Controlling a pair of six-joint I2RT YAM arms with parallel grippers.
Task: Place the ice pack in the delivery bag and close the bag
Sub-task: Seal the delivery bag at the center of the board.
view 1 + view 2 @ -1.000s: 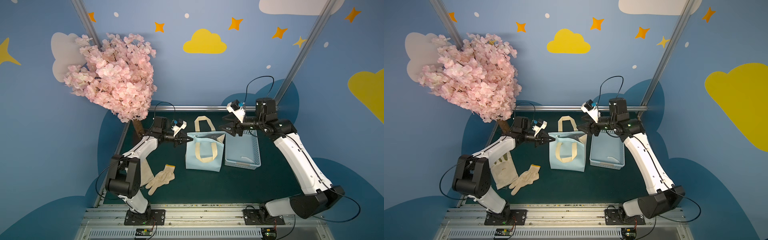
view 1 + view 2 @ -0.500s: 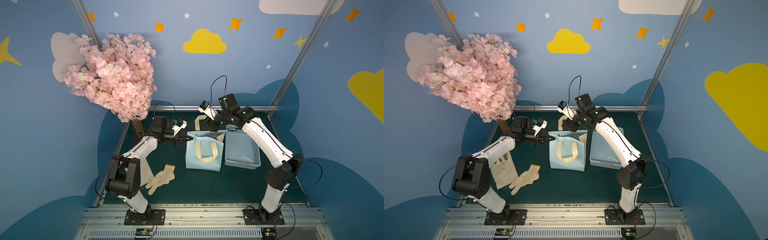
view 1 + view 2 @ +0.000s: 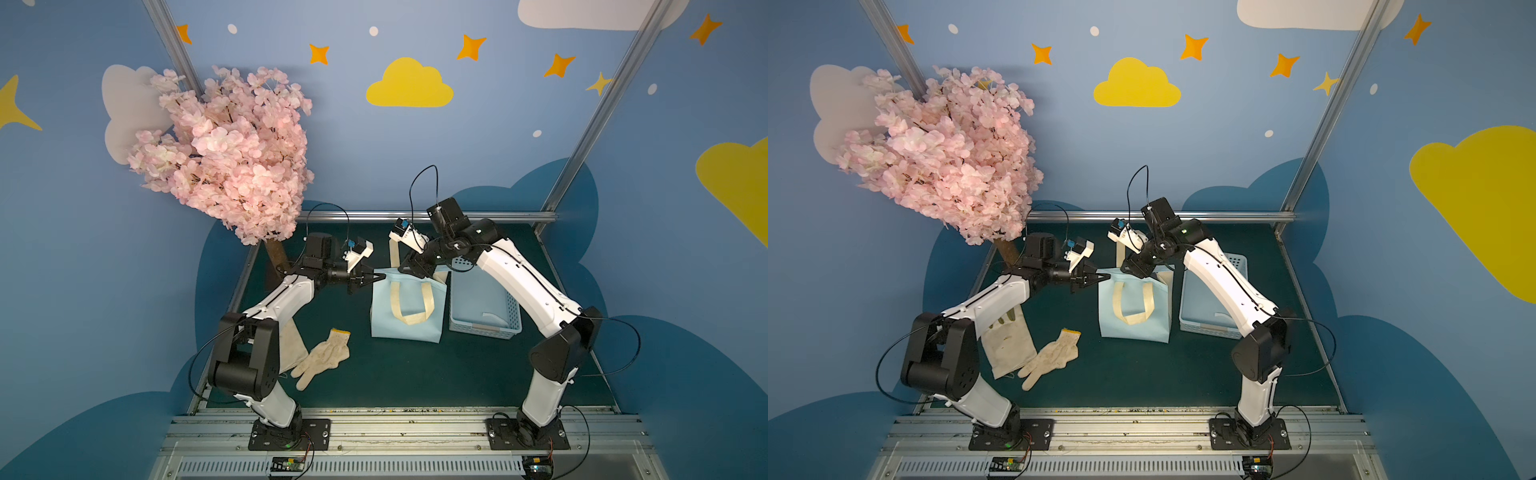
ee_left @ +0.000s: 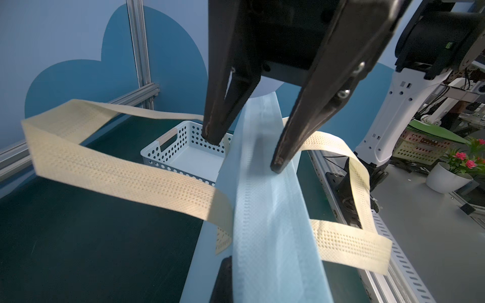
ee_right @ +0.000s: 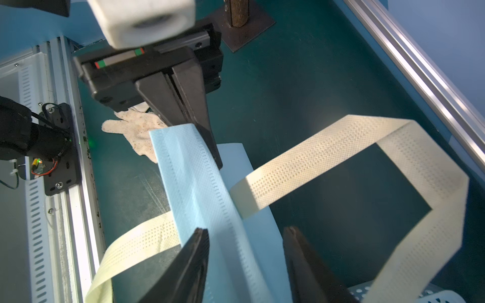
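My left claw [image 3: 375, 276]: pinching the rim of the light blue fabric bag [image 3: 384, 320].
My right claw [image 4: 244, 150]: apart, around that rim.

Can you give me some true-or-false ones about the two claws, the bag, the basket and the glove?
1. The left claw is pinching the top edge of the bag. True.
2. The right claw is shut tight. False: its fingers stand apart, one on each side of the bag's top edge.
3. The basket stands beside the bag. True.
4. The bag's top is wide open. False: its two sides lie pressed flat together.
5. The knitted glove lies in the basket. False: it lies on the green table.
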